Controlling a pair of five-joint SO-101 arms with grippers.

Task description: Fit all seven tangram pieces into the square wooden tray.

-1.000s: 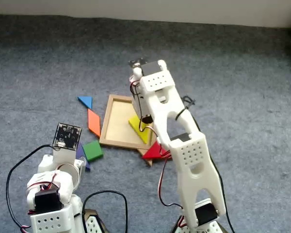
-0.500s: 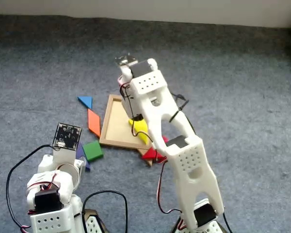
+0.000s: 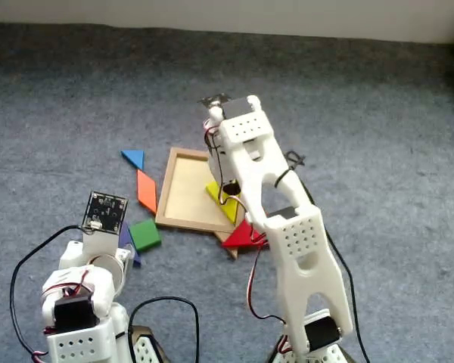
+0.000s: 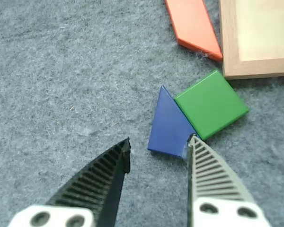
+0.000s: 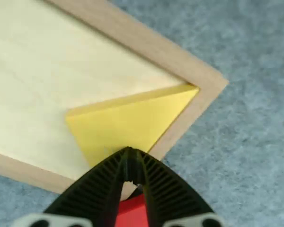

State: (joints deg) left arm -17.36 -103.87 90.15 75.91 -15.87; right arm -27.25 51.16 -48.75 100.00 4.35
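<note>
Jaws of the right gripper [image 5: 130,163] are clenched tip to tip, with nothing seen between them, and are set down at the near point of the yellow triangle [image 5: 128,123]. That piece lies inside the square wooden tray [image 5: 146,45], one long side run along the inner face of the right rim and its far point tucked into the tray's far right corner. Whether it sits fully flat cannot be told, since its near point is hidden under the jaws. Just outside the tray's near right corner the red triangle [image 5: 132,215] is found, touching or overlapping the rim.

The left gripper [image 4: 159,142] is held partly open and empty above the grey carpet [image 3: 363,113], with one fingertip over a corner of the dark blue triangle [image 4: 168,130]. The green square [image 4: 211,104] is laid against that triangle, near the tray's near left corner. The orange parallelogram [image 4: 193,23] is placed beside the left rim, and a light blue triangle [image 3: 134,158] farther out.

The step in hand is judged to be the seating of the yellow triangle by nudging, so the task is at an early stage: one piece is in. Next, the yellow piece should be confirmed flat against the rim. The closed jaws should then be lifted clear and the red triangle taken up, turned to meet the yellow one's free edge.
</note>
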